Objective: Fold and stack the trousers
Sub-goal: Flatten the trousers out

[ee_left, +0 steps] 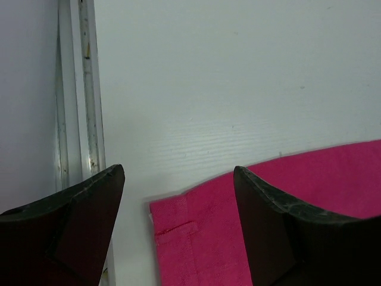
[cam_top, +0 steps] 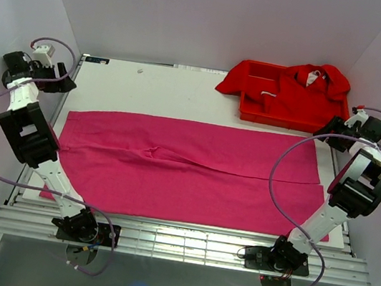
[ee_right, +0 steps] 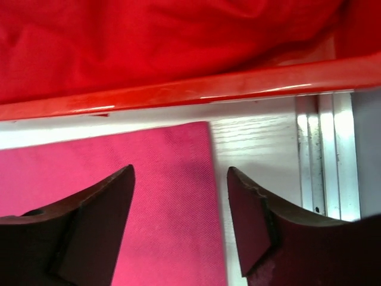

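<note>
Trousers lie spread flat across the white tabletop, the two legs side by side and running from left to right. Top external view: no fold is visible, so the task appears to stand at its start, with all folding and the stacking still to do. The left hand hangs over the far left corner of the cloth and the right hand over the far right corner. A red tray holding red garments sits just beyond the far right end.

Left wrist view: the left hand has its fingers apart and holds nothing. One corner of the trousers lies below, between the fingers, on bare tabletop, and a metal rail runs along the edge.

Right wrist view: the right hand is likewise spread and empty. Beneath it lies the trousers' far right corner, just short of the tray's glossy wall.
</note>
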Controlling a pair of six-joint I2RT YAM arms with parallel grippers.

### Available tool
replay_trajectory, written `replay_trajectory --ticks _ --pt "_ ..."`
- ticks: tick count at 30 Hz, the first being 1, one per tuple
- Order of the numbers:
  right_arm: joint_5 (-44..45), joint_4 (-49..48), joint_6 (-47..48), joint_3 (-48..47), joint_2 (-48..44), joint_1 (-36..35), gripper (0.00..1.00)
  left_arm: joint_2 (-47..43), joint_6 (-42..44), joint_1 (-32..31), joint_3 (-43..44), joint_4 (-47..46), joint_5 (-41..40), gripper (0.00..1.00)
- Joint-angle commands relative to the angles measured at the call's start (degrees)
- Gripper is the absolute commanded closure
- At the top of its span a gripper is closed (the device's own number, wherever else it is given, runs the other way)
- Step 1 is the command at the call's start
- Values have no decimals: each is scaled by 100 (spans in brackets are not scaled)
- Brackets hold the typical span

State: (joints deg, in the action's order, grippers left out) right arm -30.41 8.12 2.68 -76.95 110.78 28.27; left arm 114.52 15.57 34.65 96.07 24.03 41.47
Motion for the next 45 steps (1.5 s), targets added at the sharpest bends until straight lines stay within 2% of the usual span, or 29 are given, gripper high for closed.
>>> replay_trajectory --ticks 1,6,8,12,17,21,28,31,37,41,44,45 --pt "404 -689 -135 40 355 3 32 -18 455 6 -53 313 -236 16" --pt "519 -1014 -215 92 646 -199 37 281 491 6 165 435 -805 17" --pt "510 -673 -172 -275 900 -278 39 553 534 6 393 750 -991 17" --pt "711 -874 -180 -417 1015 -331 41 896 526 6 807 1042 -1229 17" --pt "897 -320 -5 -751 1261 -384 44 1011 508 6 931 1121 -1256 17" --pt "897 206 364 -883 1437 -410 53 1151 552 6 1045 1227 -1352 17" --pt "704 269 708 -532 1253 -410 51 1292 728 6 1063 1262 -1669 17" --pt "581 575 760 -645 1288 -419 50 1362 754 6 1054 1271 -1782 16" --pt "572 884 901 -611 1297 -436 53 1406 763 15 1080 1262 -1871 17" --pt "554 902 963 -445 1192 -437 59 1424 833 15 1115 1288 -1932 17" --pt "502 832 972 -400 1130 -437 73 1468 877 15 1133 1332 -2002 17" --pt "458 832 972 -409 1121 -428 84 1538 886 15 1168 1410 -2020 17"
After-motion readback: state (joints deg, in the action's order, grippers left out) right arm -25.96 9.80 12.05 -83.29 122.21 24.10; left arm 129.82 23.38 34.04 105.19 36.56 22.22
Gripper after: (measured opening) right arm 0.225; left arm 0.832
